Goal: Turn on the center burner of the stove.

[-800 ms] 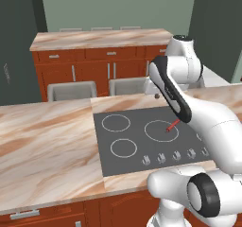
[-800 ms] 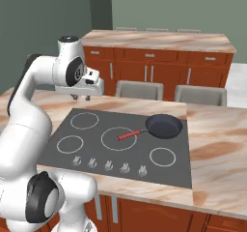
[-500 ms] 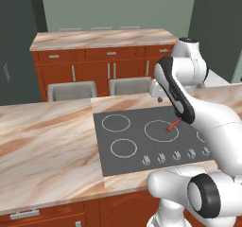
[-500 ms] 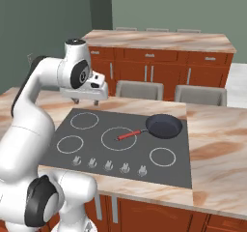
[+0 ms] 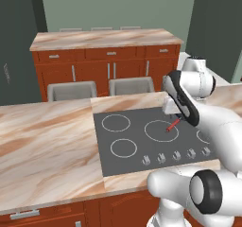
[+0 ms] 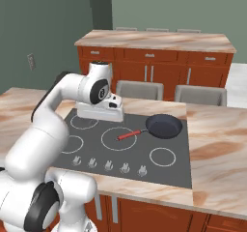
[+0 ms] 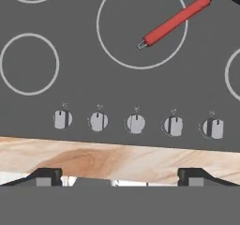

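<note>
The arm is up over the stove (image 6: 178, 166), hand pointing down at the cooktop from well above it, and the gripper (image 7: 119, 176) looks spread wide, its two dark tips far apart at the bottom of the hand view with nothing between them. That height makes sense to me: from up there the hand camera takes in the whole row of knobs (image 7: 136, 124) along the near edge, five of them in a line just behind the marble counter edge (image 7: 117, 158). The center burner (image 7: 142, 25) sits in the middle of the dark panel, its big white ring wider than the others and its disc plain dark grey, so I'd say it is not lit. The middle knob lies directly below that ring in the hand view, which I judge is the one to go for. There's a frying pan (image 6: 164, 126) on the far right ring, its red handle (image 7: 176, 20) running on a diagonal, free end pointing into the center ring and lying across its rim. The stove's long axis runs left to right along the counter, knobs facing the robot. Nothing is touched yet; the hand is still apart from every knob.
</note>
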